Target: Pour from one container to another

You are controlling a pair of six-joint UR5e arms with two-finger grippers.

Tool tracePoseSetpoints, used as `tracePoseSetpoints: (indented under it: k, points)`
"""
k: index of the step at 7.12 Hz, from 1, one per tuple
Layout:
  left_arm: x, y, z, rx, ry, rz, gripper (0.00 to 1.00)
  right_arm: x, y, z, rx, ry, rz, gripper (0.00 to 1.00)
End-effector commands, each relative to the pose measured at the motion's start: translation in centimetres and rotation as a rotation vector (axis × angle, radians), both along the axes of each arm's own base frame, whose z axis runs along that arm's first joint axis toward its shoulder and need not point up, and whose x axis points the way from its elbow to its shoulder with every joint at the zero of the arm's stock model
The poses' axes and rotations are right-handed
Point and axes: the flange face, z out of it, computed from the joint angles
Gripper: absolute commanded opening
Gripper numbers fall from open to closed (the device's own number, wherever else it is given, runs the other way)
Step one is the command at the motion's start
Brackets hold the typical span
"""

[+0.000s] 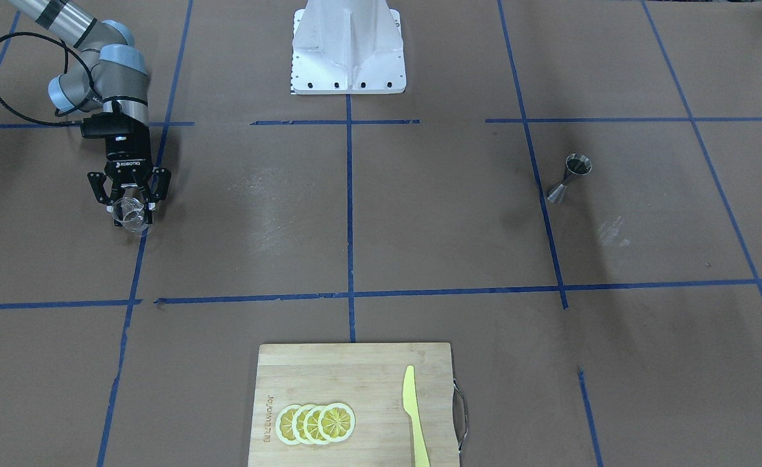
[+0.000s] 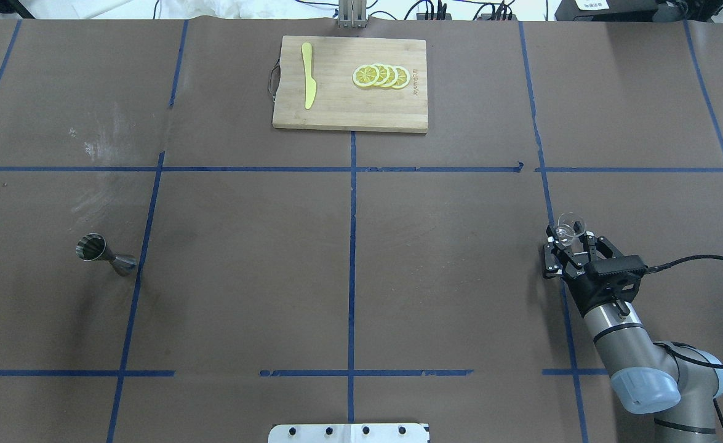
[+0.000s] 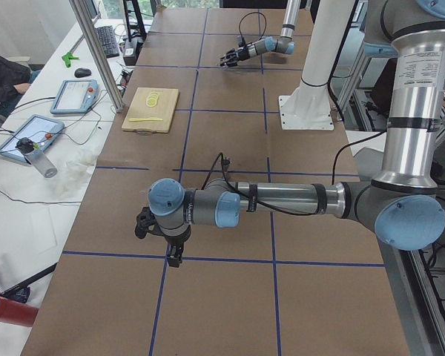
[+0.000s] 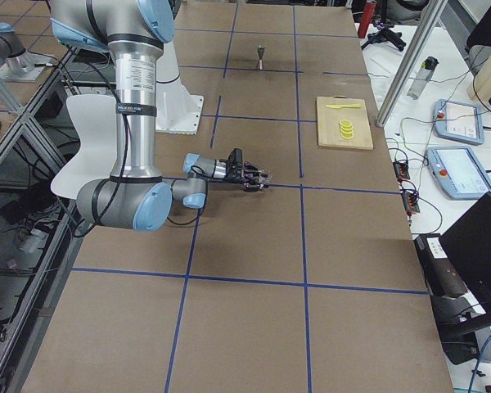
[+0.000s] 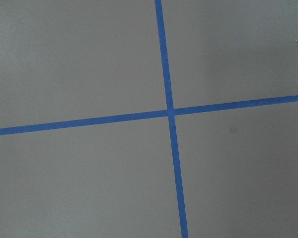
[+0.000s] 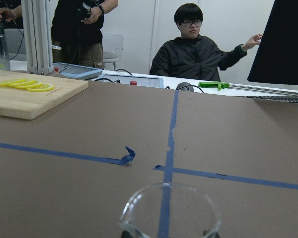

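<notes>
A small clear glass beaker (image 2: 571, 226) sits between the fingers of my right gripper (image 2: 567, 241), which is shut on it low over the table. The front-facing view shows the same beaker (image 1: 130, 215) at the tips of that gripper (image 1: 131, 201). In the right wrist view the beaker's rim (image 6: 170, 210) fills the bottom centre. A metal jigger (image 2: 106, 253) stands alone far across the table, also seen as the jigger (image 1: 569, 178). My left gripper (image 3: 174, 256) shows only in the exterior left view, pointing down over bare table; I cannot tell its state.
A wooden cutting board (image 2: 336, 117) with lemon slices (image 2: 381, 75) and a yellow knife (image 2: 307, 83) lies at the far edge. The white robot base (image 1: 348, 48) stands at the middle of the table's edge opposite the board. People (image 6: 196, 47) are beyond the far edge.
</notes>
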Motion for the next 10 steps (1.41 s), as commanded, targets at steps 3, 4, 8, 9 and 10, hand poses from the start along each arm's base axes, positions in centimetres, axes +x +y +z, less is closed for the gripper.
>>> tracePoseSetpoints:
  k: [3,4,8,9,10]
  points:
    - [0.00,0.06,0.06,-0.001,0.000,0.000,1.00,0.14,0.63,0.40,-0.005,-0.033,0.016,0.17]
    - [0.00,0.06,0.06,-0.001,0.000,0.000,1.00,0.01,0.80,0.62,-0.004,-0.027,0.014,0.26]
    - [0.00,0.00,0.06,-0.001,0.000,0.000,1.00,0.05,0.87,1.13,0.002,-0.014,0.028,0.79]
    - [0.00,0.07,0.13,-0.003,0.000,0.000,1.00,0.00,0.98,1.18,0.004,-0.012,0.029,0.91]
    - [0.00,0.00,0.06,-0.001,0.000,0.000,1.00,-0.09,1.03,1.18,0.005,-0.012,0.028,0.98]
